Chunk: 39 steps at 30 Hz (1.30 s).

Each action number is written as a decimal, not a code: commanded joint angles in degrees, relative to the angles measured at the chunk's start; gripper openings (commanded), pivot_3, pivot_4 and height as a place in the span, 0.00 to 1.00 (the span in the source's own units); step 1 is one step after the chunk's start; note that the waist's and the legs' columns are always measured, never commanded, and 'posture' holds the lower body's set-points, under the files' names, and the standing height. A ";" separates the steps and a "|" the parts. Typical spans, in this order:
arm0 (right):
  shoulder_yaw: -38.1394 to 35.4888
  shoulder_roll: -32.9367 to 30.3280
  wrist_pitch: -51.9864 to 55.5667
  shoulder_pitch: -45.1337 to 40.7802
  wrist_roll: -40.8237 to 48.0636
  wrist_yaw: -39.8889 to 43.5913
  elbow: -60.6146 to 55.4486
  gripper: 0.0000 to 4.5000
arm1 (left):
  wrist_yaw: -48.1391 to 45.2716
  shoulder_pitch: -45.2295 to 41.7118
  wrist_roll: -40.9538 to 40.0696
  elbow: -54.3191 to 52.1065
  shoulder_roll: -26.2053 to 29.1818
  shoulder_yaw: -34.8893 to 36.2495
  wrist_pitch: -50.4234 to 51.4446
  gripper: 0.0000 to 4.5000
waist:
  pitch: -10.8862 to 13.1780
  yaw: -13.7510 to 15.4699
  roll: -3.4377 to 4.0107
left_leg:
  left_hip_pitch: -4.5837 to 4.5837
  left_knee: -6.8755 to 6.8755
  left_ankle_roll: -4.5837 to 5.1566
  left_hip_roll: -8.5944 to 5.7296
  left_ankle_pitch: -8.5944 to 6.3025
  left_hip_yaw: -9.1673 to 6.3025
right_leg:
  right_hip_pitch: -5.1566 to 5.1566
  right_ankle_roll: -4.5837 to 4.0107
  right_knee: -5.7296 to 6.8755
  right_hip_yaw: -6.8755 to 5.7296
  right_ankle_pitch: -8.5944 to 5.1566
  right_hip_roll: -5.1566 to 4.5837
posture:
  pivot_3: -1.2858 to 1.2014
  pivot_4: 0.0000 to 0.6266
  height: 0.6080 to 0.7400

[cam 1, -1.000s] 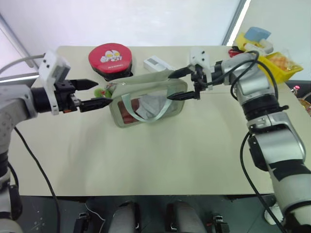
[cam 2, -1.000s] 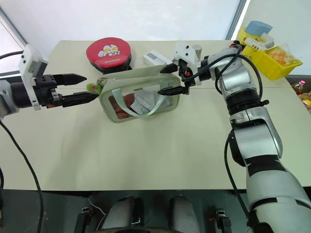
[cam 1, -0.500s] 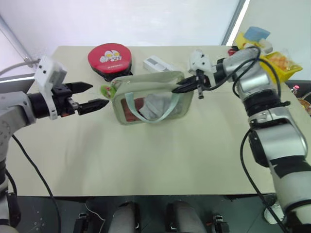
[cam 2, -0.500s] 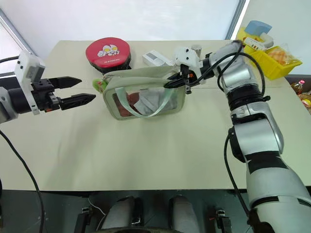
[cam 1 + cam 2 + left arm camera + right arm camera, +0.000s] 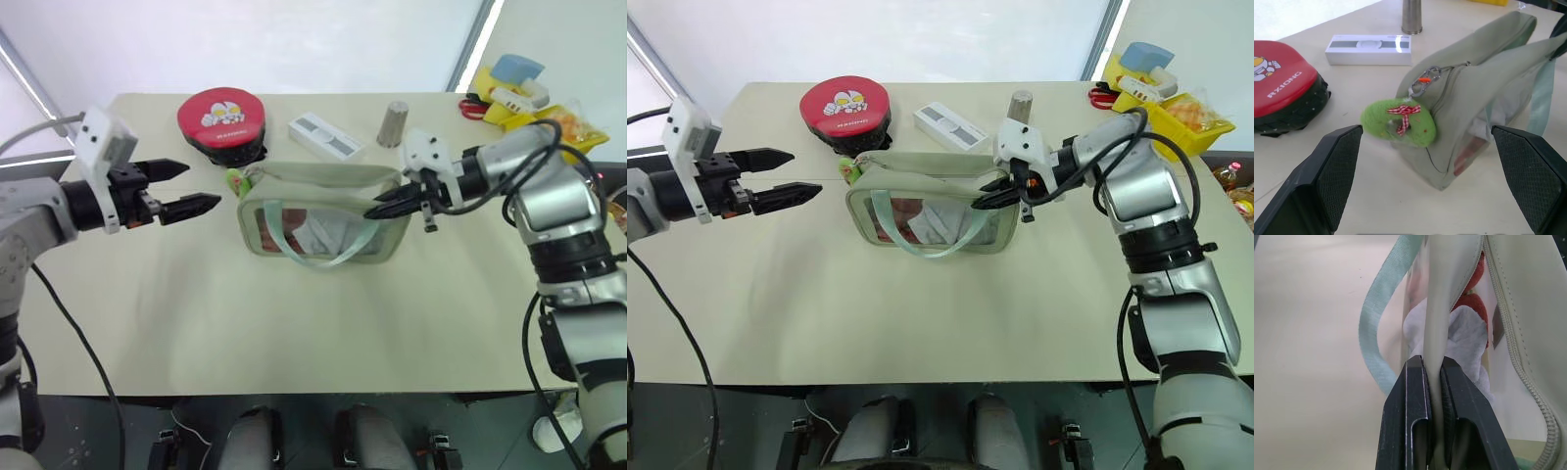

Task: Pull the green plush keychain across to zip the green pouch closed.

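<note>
The pouch, mid-frame, is pinched at its right edge by the right gripper. The left gripper, spread wide and empty, could miss the keychain beside it, or the pouch could be dragged.

My left gripper hovers above the table with its two black fingers spread wide, pointing toward my right and holding nothing. My right arm reaches in from the right, elbow bent, wrist turned so my right gripper points toward my left and slightly down. Its fingers are pinched tight on the pale edge of the green pouch.
</note>
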 commanded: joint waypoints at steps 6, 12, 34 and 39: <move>-5.31 -4.79 4.66 -0.97 3.60 -3.68 -7.70 0.45 | -2.13 -1.23 3.27 5.72 0.55 -0.35 -4.77 1.00 | 0.00 0.22 0.00 | -0.02 0.03 0.00 0.01 0.00 -0.01 | -0.01 0.00 0.00 -0.01 0.00 0.02 | 0.52 0.24 1.00; -7.54 -9.03 8.13 2.63 5.61 -5.64 -12.50 0.45 | -4.28 -0.93 6.35 10.56 0.00 -1.90 -8.51 1.00 | 0.00 0.38 -0.01 | -0.04 0.12 0.02 0.01 -0.01 -0.01 | 0.03 0.00 0.01 -0.04 0.00 0.01 | 0.52 0.24 1.00; -4.95 -6.31 0.37 9.19 4.40 -10.14 -11.51 0.02 | -4.04 -15.25 18.54 30.34 -13.91 -11.44 -20.65 1.00 | -0.01 0.38 -0.01 | -0.09 0.51 0.06 0.10 -0.04 -0.01 | 0.14 0.00 0.11 -0.09 0.00 0.10 | 0.52 0.24 1.00; -4.74 -6.36 0.54 9.58 4.32 -9.76 -11.98 0.02 | -4.88 -18.20 22.10 37.26 -16.79 -12.86 -26.11 1.00 | -0.01 0.27 -0.01 | -0.09 0.54 0.08 0.11 -0.04 0.01 | 0.14 0.01 0.12 -0.10 0.00 0.10 | 0.52 0.24 1.00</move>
